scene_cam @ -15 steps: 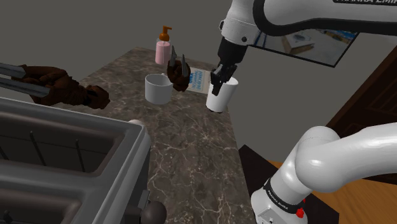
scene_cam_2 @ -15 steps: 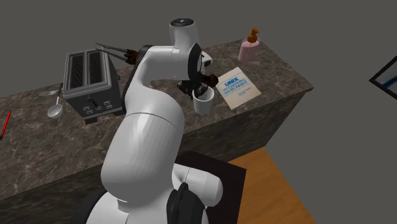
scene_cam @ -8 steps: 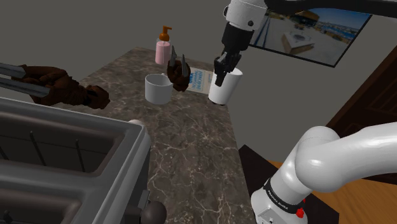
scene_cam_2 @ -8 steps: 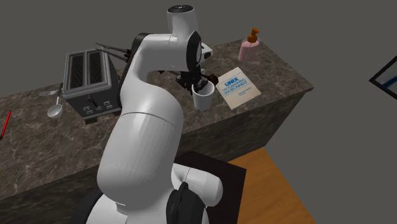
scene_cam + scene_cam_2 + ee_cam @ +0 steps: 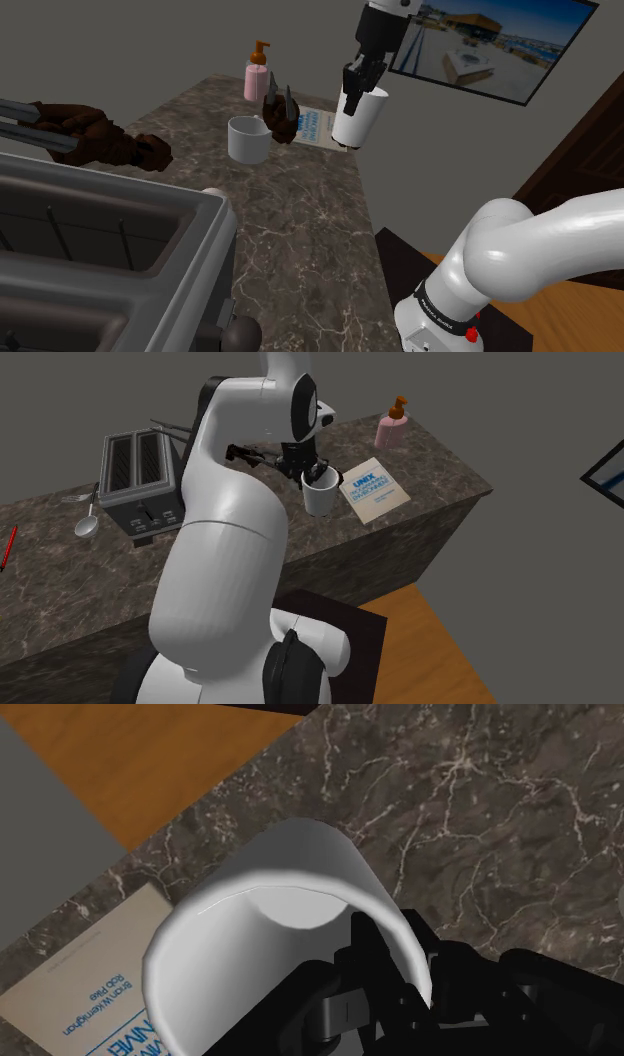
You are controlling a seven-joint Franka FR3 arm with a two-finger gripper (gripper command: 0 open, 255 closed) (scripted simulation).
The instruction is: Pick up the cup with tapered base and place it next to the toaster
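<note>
My black gripper (image 5: 352,96) is shut on the rim of a white cup (image 5: 358,120) whose base narrows. The cup hangs above the dark marble counter (image 5: 300,220), over the counter's far right part in the shoulder view. In the second exterior view the cup (image 5: 321,498) hangs under the gripper (image 5: 311,474), just left of a booklet. The wrist view has the cup (image 5: 260,939) tilted, its wall clasped by the gripper (image 5: 405,979), one finger inside and one outside. The grey toaster (image 5: 140,477) stands well to the left of the cup; in the shoulder view the toaster (image 5: 100,260) is at the lower left.
A second white cup (image 5: 248,138) stands left of the held one. Behind it are a pink soap dispenser (image 5: 257,78), a dark brown utensil (image 5: 280,110) and a white and blue booklet (image 5: 376,489). A spoon (image 5: 88,522) lies by the toaster. The counter edge drops to a wooden floor (image 5: 440,652).
The gripper has risen with the cup in it. The cup left the counter and now hangs higher, slightly nearer the booklet.
</note>
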